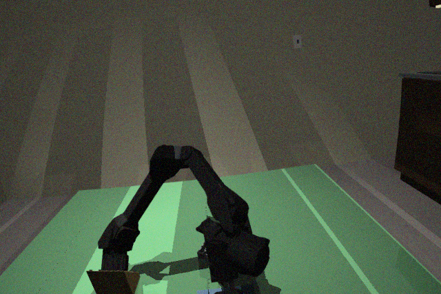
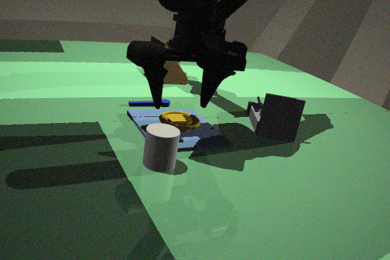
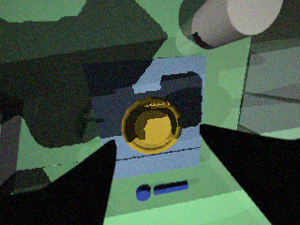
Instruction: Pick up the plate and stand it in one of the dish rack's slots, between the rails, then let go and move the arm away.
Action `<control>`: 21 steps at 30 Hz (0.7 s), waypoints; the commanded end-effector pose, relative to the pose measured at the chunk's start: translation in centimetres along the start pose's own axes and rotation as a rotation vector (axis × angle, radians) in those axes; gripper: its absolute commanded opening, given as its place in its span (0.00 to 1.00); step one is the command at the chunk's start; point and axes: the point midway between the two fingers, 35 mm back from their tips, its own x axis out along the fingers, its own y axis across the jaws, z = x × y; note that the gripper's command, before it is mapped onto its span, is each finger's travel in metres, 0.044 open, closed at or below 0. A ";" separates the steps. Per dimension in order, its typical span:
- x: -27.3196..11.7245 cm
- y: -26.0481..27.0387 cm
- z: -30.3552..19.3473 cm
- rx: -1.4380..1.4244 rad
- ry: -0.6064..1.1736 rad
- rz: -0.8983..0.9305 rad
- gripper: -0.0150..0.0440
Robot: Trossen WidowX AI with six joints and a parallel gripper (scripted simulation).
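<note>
The yellow round plate [image 2: 179, 117] [image 3: 157, 131] lies flat on the blue square mat [image 2: 189, 142] [image 3: 189, 66]. My gripper [image 2: 181, 106] [image 3: 158, 136] is open and points down above the plate, one fingertip to either side of it in the wrist view, with nothing between the fingers. The dish rack [image 2: 280, 119] stands to the right of the mat in the exterior view, its dark end panel facing the camera. Its slots are mostly hidden behind that panel. In the top view the arm hides the plate and most of the rack.
A pale upright cylinder [image 2: 159, 151] [image 3: 211, 25] stands close to the mat's near edge in the exterior view. A blue spoon-like item [image 2: 144, 103] [image 3: 171, 187] lies beyond the far edge. A brown wedge block [image 2: 176, 74] [image 1: 111, 281] stands near the arm's base.
</note>
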 end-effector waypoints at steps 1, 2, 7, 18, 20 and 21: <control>0.9 0.1 -0.1 0.005 0.001 0.007 0.93; 1.0 0.1 0.0 0.005 0.000 0.007 0.93; 1.8 0.1 0.0 0.005 0.000 0.007 0.93; 3.3 0.3 -0.1 0.005 0.000 0.010 0.93; 3.3 0.3 -0.1 0.005 0.000 0.010 0.91; 3.3 0.3 -0.1 0.005 0.000 0.010 0.90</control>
